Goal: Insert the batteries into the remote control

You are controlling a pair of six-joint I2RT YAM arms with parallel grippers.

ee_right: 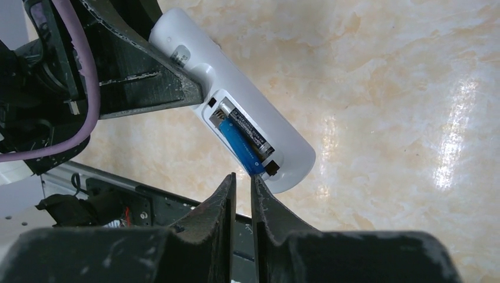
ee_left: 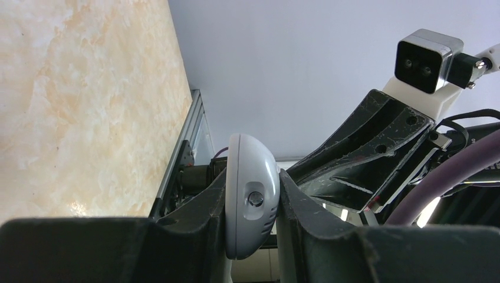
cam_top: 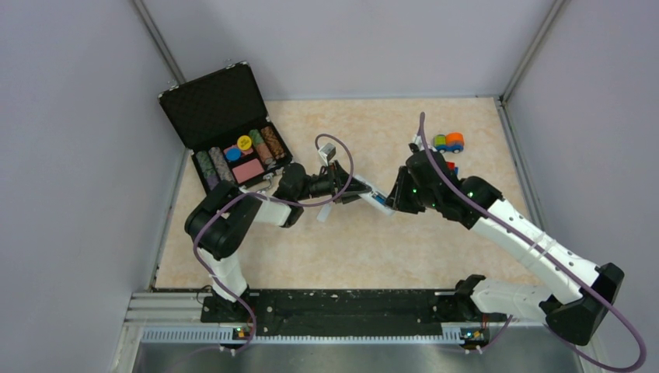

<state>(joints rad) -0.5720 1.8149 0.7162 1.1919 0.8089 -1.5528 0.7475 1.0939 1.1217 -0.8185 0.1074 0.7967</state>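
My left gripper is shut on the white remote control and holds it tilted above the table. In the left wrist view the remote's end is clamped between my fingers. In the right wrist view the remote shows its open back, with the blue battery and the black battery lying side by side in the compartment. My right gripper is shut and empty, its tips right at the lower end of the blue battery. It also shows in the top view.
An open black chip case stands at the back left. A colourful toy car sits at the back right. A small white piece lies on the table under my left gripper. Grey walls close in the table.
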